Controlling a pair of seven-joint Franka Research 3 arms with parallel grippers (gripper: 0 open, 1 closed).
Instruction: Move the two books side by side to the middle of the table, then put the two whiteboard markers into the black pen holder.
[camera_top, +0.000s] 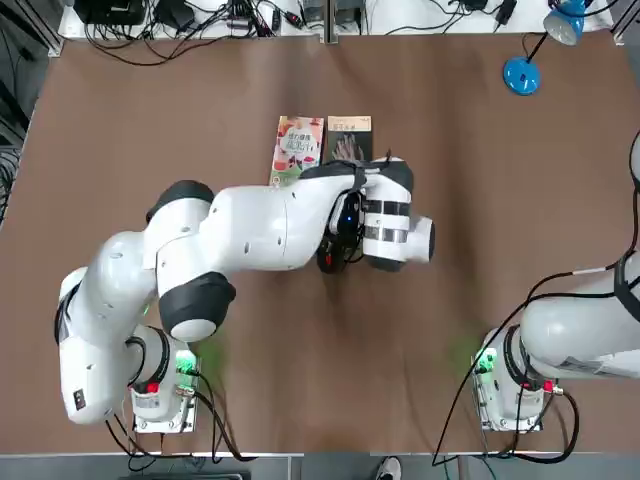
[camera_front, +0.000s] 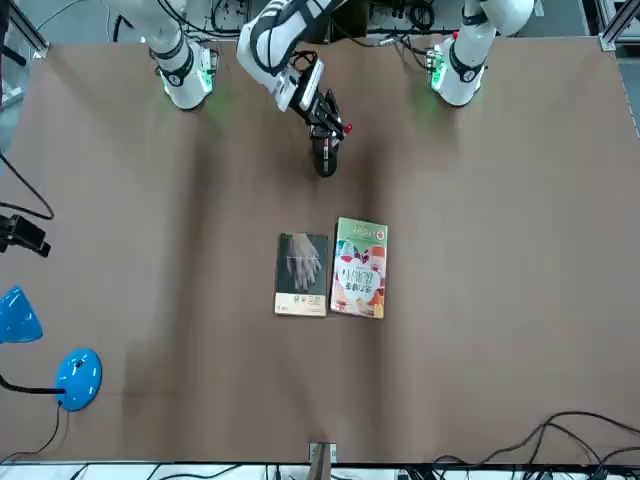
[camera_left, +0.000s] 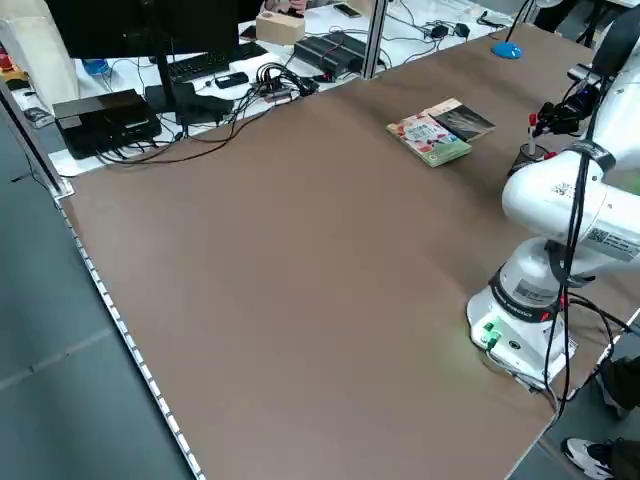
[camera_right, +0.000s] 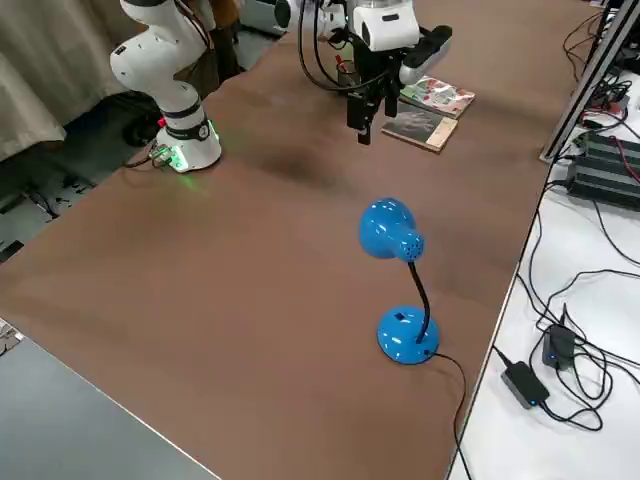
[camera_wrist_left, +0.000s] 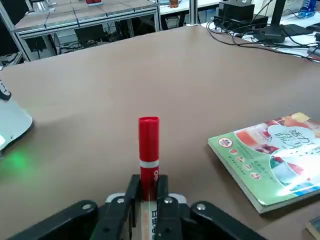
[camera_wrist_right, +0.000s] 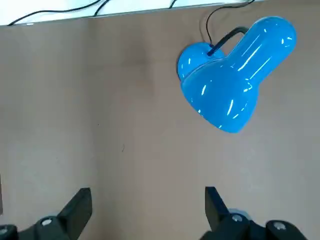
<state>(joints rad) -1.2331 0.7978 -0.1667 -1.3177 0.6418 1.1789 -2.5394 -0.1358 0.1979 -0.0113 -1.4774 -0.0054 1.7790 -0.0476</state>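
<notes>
My left gripper (camera_front: 331, 118) hangs just above the black pen holder (camera_front: 325, 162), shut on a whiteboard marker (camera_wrist_left: 148, 145) whose red end sticks out past the fingers. From overhead the holder (camera_top: 328, 263) shows only partly under the left wrist, and its inside is hidden. The two books lie side by side in the middle of the table (camera_top: 150, 120), just beyond the holder: the colourful one (camera_top: 297, 150) on the left, the dark grey one (camera_top: 349, 140) on the right. My right gripper (camera_wrist_right: 147, 210) is open and holds nothing, parked at the right side.
A blue desk lamp (camera_right: 400, 240) stands at the far right corner, with its base (camera_top: 521, 75) near the table's edge and its head under the right wrist camera. Cables and electronics (camera_top: 190, 20) line the far edge.
</notes>
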